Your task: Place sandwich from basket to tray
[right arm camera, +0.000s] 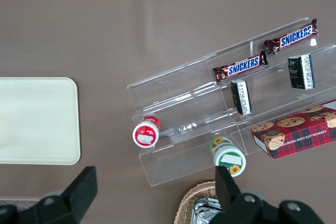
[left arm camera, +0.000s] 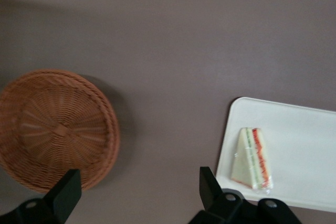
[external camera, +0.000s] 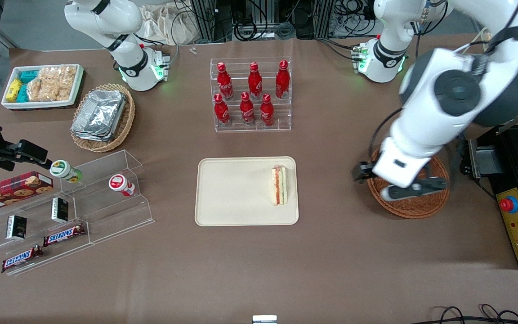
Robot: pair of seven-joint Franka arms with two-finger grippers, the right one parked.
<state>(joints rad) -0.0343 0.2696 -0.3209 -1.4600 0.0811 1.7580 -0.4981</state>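
I'm seeing my pincer hanging wide open and empty above the basket. The sandwich is lying well apart from it, on the tray, away from the parked arm's end of the counter.

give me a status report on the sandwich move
Tool open, empty, above the round reddish-brown wicker basket. Triangular white-bread sandwich lies on the cream rectangular tray. Nothing in the way.
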